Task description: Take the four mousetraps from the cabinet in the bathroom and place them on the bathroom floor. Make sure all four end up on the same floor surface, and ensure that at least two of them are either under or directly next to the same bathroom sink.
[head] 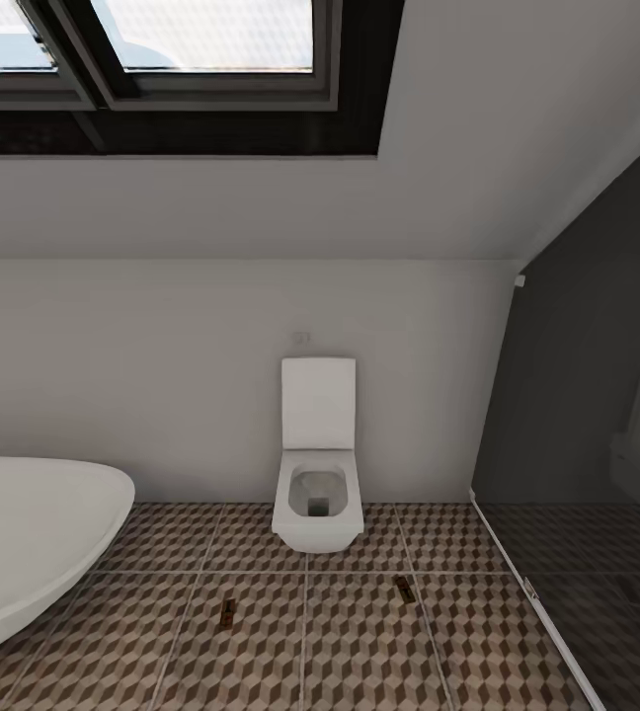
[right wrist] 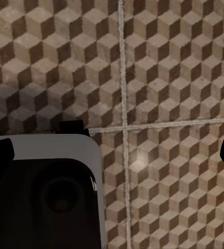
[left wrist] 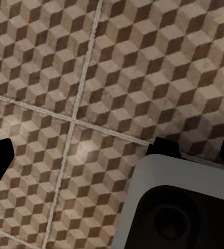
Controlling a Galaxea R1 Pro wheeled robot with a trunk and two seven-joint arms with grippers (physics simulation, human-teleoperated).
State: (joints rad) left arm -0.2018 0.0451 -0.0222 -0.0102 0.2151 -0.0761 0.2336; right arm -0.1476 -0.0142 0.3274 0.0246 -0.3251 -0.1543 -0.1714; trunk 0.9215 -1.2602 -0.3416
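Under both grippers: floor (left wrist: pixel 143 67), cube-patterned tiles with pale grout, nothing lying between either pair of fingers.
Left gripper (left wrist: pixel 114 155): dark fingertips at the two sides of its wrist view, wide apart, released and holding nothing; a grout crossing sits just beyond the gap.
Right gripper (right wrist: pixel 117 155): the same, fingertips spread wide and empty over the floor (right wrist: pixel 179 62), with a grout crossing close to the midpoint.
Robot base: grey-white rounded body with a dark inset, just beside the left gripper (left wrist: pixel 179 207) and just beside the right one (right wrist: pixel 44 192).
Mousetraps: two small brown boards flat on the floor (head: pixel 360 642), seen from the head camera; how they lie relative to either gripper I cannot tell.
First mousetrap (head: pixel 227 612): nearer the bathtub side, on a tile by a grout line.
Second mousetrap (head: pixel 404 589): nearer the shower side, well apart from the first.
Toilet (head: pixel 317 474): white, lid up, against the wall, beyond and between the two traps.
Bathtub (head: pixel 24 543): white, curved rim.
Shower (head: pixel 597 444): dark grey, behind glass.
Window (head: pixel 162 59): dark-framed, set in the sloped ceiling.
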